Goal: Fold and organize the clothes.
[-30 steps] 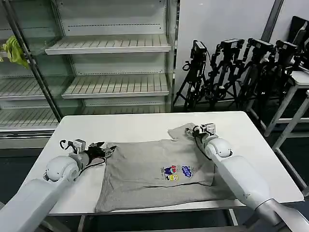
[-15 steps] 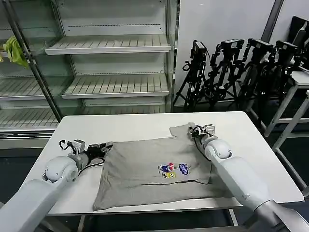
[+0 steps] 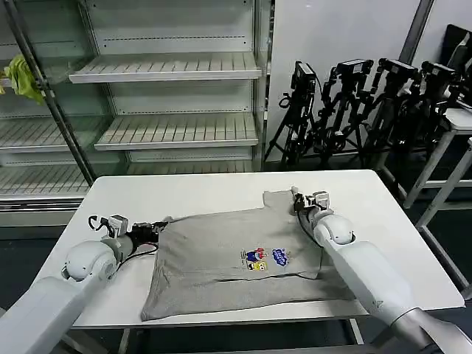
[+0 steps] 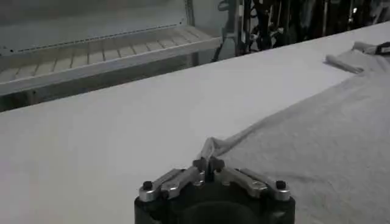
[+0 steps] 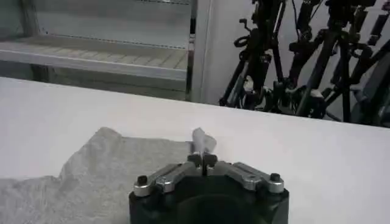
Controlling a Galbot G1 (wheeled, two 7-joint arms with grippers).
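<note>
Grey shirt (image 3: 236, 262) flat on white table (image 3: 206, 193), empty shelves (image 3: 166, 66) and tripods (image 3: 361, 110) behind.
Shirt's long axis runs 9 to 3 o'clock across the table, chest print up. Left gripper (image 3: 153, 229) at 9 o'clock, pressed together, pinching a shirt corner; right gripper (image 3: 298, 199) at 2 o'clock, pinching the sleeve tip.

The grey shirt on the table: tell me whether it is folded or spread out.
Spread, not folded: the grey shirt lies flat, chest print up, on the white table. The left gripper and right gripper each pinch an edge.
</note>
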